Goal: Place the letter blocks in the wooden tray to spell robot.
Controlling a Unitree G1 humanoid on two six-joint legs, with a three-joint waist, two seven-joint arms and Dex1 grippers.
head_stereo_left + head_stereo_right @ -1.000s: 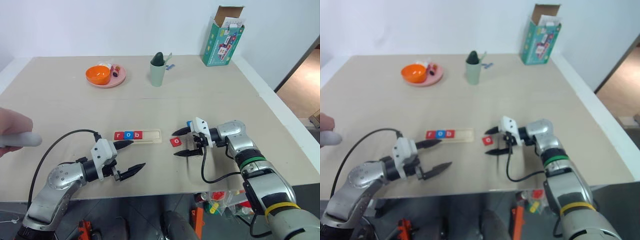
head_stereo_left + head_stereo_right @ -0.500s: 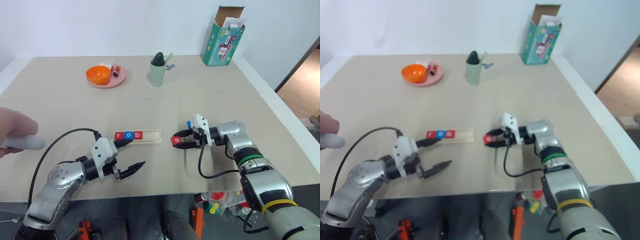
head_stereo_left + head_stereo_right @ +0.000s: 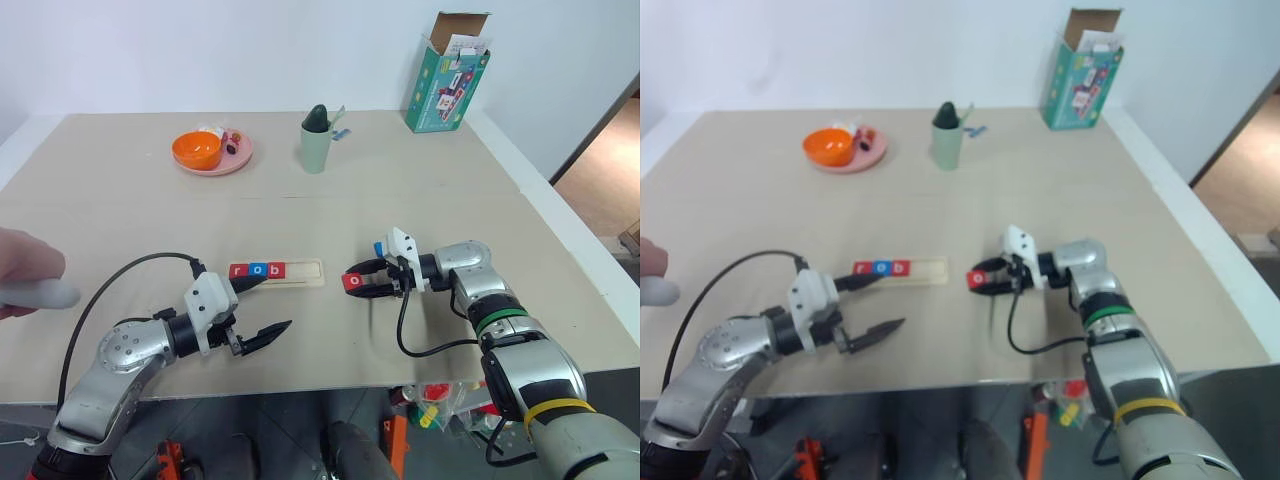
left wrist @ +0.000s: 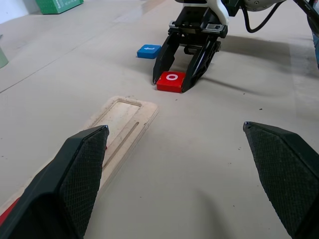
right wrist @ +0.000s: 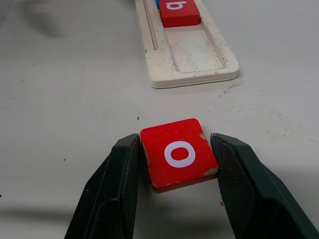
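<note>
Right end effector (image 5: pixel 174 164) is clamped on the red o block (image 5: pixel 179 153), apparently resting on the desk (image 3: pixel 420 210) beside the wooden tray (image 3: pixel 302 271). Edge-only grip risks slippage. Left end effector (image 3: pixel 262 308) stands apart.

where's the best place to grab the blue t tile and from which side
By two opposite side edges, coming from above. The blue t tile lies flat on the table, too thin to hold otherwise, and the right hand, closed on the red o tile, stands beside it.
</note>
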